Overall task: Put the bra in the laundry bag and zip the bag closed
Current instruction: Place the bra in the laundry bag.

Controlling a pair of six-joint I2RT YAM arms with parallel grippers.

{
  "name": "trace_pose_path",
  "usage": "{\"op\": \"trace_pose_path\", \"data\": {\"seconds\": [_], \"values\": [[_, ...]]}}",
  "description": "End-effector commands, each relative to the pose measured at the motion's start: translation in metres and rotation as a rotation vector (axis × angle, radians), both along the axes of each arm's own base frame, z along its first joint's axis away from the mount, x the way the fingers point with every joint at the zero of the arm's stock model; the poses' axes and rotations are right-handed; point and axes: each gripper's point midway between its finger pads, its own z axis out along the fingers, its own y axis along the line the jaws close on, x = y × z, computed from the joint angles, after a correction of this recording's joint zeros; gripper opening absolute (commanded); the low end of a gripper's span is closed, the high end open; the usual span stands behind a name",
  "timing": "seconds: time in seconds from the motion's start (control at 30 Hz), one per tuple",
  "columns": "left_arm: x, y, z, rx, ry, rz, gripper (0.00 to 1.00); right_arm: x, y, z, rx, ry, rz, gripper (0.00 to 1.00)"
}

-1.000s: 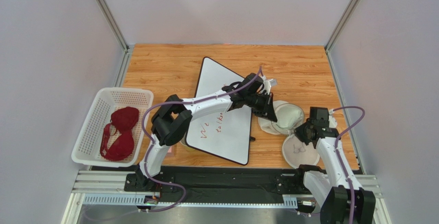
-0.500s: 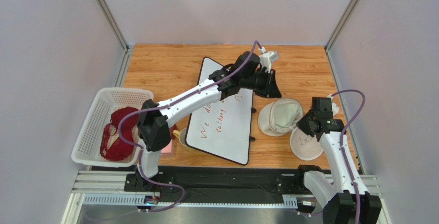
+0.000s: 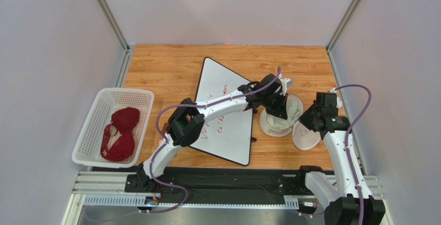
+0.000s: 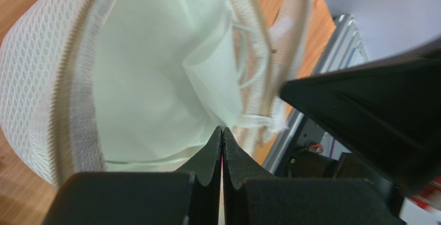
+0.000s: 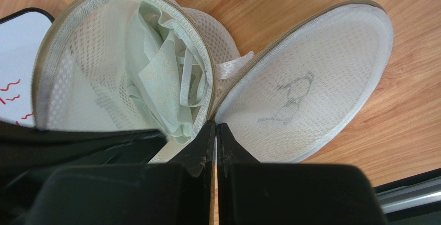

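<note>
While the laundry bag (image 3: pixel 273 127) sits open on the right side of the wooden tabletop (image 3: pixel 165 70), a pale green bra is already inside it. Another bra is lying in the white perforated plastic basket (image 3: pixel 87 138) way over on the left. That one is dark red soft fabric. Its long axis runs roughly far-to-near along the basket, one rounded cup at the far end and the other nearer the arms. The thin straps loop along its left side.

The bag is a little round white mesh drum with a beige zipper tape around the rim, mouth facing up and a bit tilted. Inside there's the smooth, pale green, crumpled bra with some thin straps. Its disc lid (image 5: pixel 310 75) is flipped out to the right, joined at one spot on the rim, and has a small grey bra icon on it.

The left arm reaches across the whiteboard (image 3: pixel 228 132), which has red scribbles on it. The left end effector (image 4: pixel 221 132) is clenched, tips pressed together just over the bag's mouth, with nothing visibly between them. The right end effector (image 5: pixel 215 128) is clenched too, tips meeting right where the lid joins the rim. Can't tell if it's pinching any fabric there.
</note>
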Motion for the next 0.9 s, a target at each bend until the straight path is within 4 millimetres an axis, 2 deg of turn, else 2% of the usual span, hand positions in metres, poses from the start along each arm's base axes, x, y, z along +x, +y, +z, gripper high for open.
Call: {"op": "trace_pose_path", "data": {"seconds": [0.0,0.1,0.13,0.23,0.3,0.33,0.47,0.57,0.6,0.67,0.7,0.73,0.8,0.87], "values": [[0.01,-0.016,-0.004,-0.024,-0.029,0.011,0.0,0.01,0.007,0.028,0.02,-0.065,0.033,0.0],[0.011,-0.02,-0.032,-0.012,-0.016,0.023,0.0,0.01,0.011,0.036,0.025,-0.07,0.045,0.0],[0.013,-0.024,-0.041,-0.017,-0.019,0.024,0.0,0.012,0.012,0.045,0.023,-0.086,0.054,0.0],[0.02,-0.023,-0.06,0.022,-0.028,0.052,0.0,0.01,0.015,0.055,0.021,-0.078,0.066,0.0],[0.029,-0.019,-0.066,0.056,-0.048,0.098,0.0,0.005,0.016,0.058,0.013,-0.061,0.071,0.0],[0.03,-0.016,-0.071,0.074,-0.047,0.111,0.0,0.007,0.016,0.066,0.011,-0.076,0.071,0.0],[0.041,-0.003,-0.074,0.14,-0.079,0.161,0.0,-0.001,0.017,0.081,-0.03,-0.071,0.104,0.0],[0.043,0.004,-0.056,0.129,-0.102,0.15,0.0,-0.003,0.012,0.082,-0.067,-0.071,0.115,0.0],[0.042,0.007,-0.038,0.119,-0.121,0.146,0.0,-0.004,0.011,0.08,-0.078,-0.065,0.12,0.0],[0.04,0.011,-0.019,0.102,-0.15,0.12,0.02,-0.002,0.011,0.075,-0.088,-0.059,0.133,0.0],[0.037,0.012,0.003,0.072,-0.167,0.11,0.04,-0.002,0.011,0.074,-0.095,-0.055,0.144,0.0],[0.035,0.013,0.01,0.061,-0.166,0.102,0.1,-0.001,0.011,0.073,-0.095,-0.053,0.149,0.0],[0.03,0.014,0.032,0.018,-0.157,0.089,0.15,0.002,0.014,0.073,-0.085,-0.054,0.169,0.0],[0.027,0.013,0.039,-0.001,-0.149,0.077,0.22,0.003,0.016,0.075,-0.083,-0.063,0.185,0.0]]}}
